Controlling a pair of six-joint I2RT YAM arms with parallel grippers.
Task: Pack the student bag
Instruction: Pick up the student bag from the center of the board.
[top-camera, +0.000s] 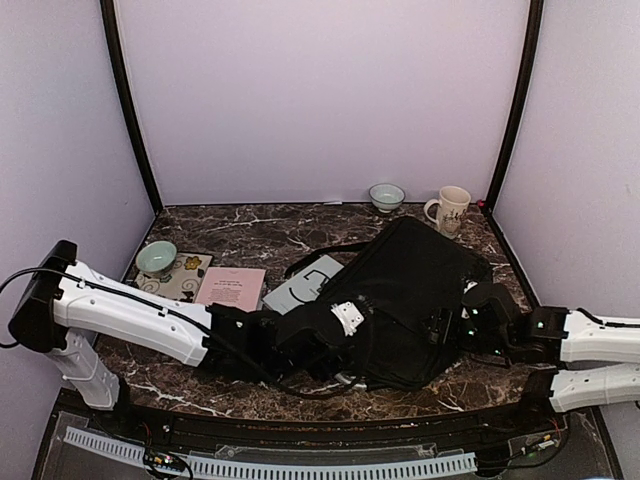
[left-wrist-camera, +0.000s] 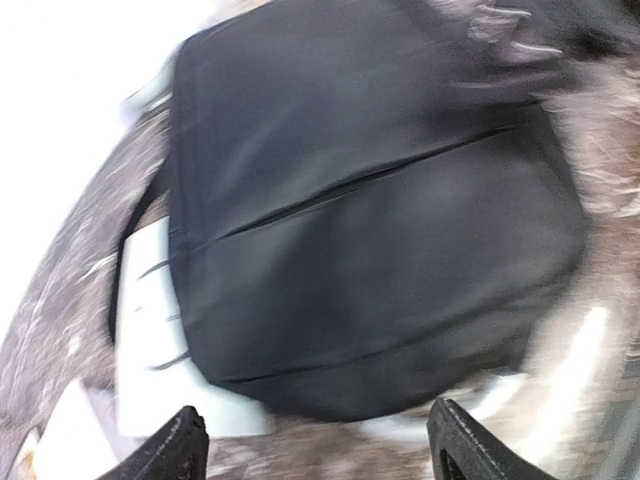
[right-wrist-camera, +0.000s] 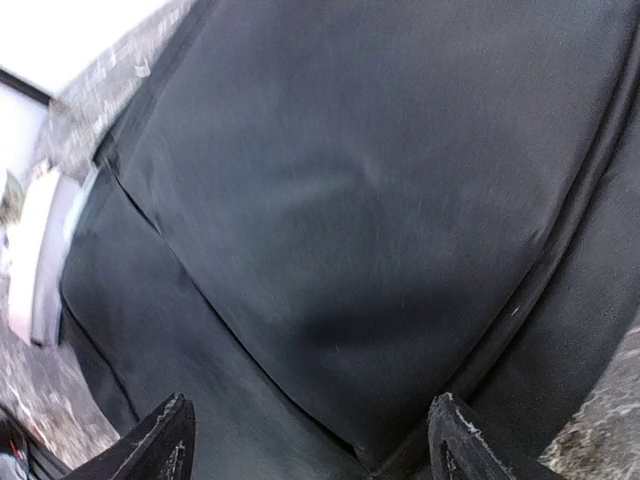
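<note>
The student bag (top-camera: 405, 295) is a large black fabric bag lying flat and slanted across the middle of the table, its strap (top-camera: 318, 256) looping out at the far left. In the left wrist view the bag (left-wrist-camera: 370, 220) fills the frame, blurred. My left gripper (top-camera: 338, 348) is at the bag's near left corner. It stands open (left-wrist-camera: 317, 415) with nothing between its fingers. My right gripper (top-camera: 452, 325) is over the bag's right end. It too is open (right-wrist-camera: 309, 402), with only the bag's cloth (right-wrist-camera: 360, 200) below it.
A grey-blue book (top-camera: 298, 291) lies partly under the bag's left edge, also visible as a pale book (left-wrist-camera: 150, 300). A pink book (top-camera: 232, 287) and a floral card (top-camera: 186, 272) with a green bowl (top-camera: 156, 257) sit left. A bowl (top-camera: 387, 196) and a mug (top-camera: 450, 209) stand at the back.
</note>
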